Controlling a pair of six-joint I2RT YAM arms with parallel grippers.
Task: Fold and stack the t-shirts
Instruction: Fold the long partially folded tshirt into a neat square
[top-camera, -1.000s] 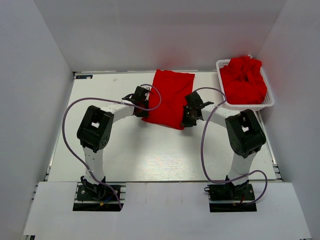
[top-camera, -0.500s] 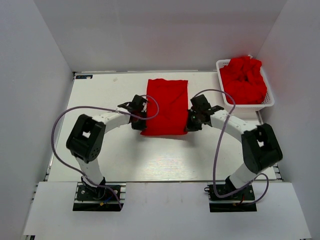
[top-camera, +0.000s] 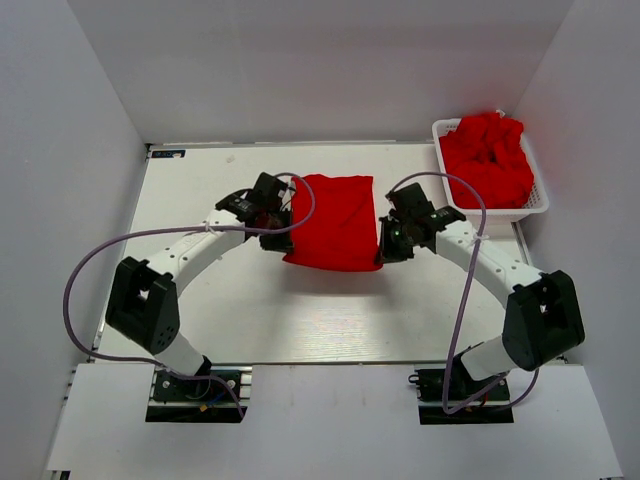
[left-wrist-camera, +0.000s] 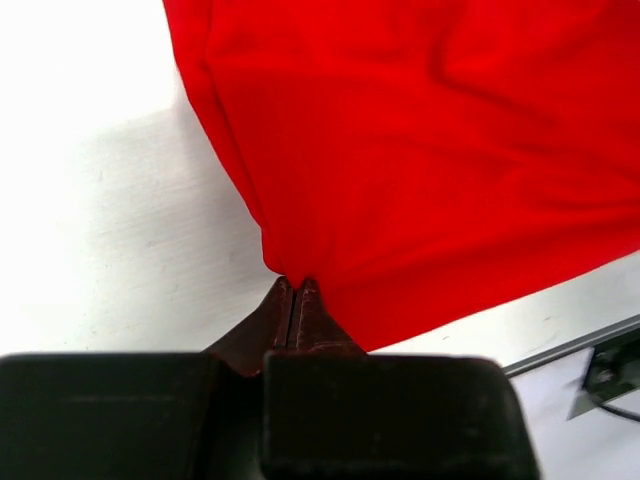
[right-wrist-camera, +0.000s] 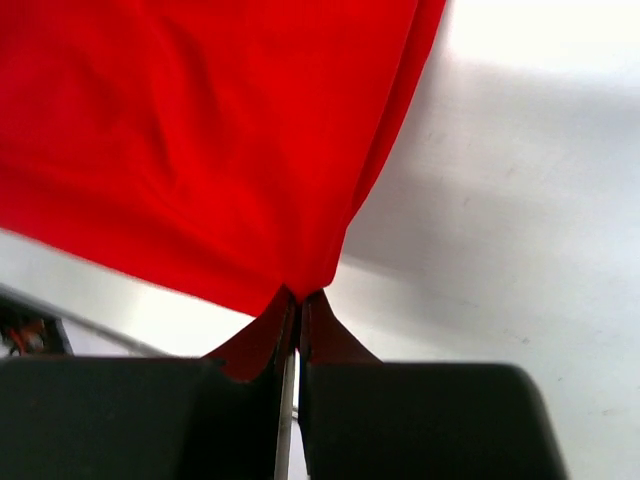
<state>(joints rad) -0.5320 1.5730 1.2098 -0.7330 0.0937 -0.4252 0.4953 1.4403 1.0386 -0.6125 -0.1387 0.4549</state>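
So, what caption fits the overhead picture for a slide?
Left pincer and right pincer grip a red t-shirt by two corners, with a basket of shirts nearby.

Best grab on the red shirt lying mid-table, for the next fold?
On the t-shirt, take the two near corners, one pincer per corner, each from its own side. The cloth is limp and wide, so a single central pinch would likely bunch it. Both are placed so now: left pincer and right pincer shut on a corner each.
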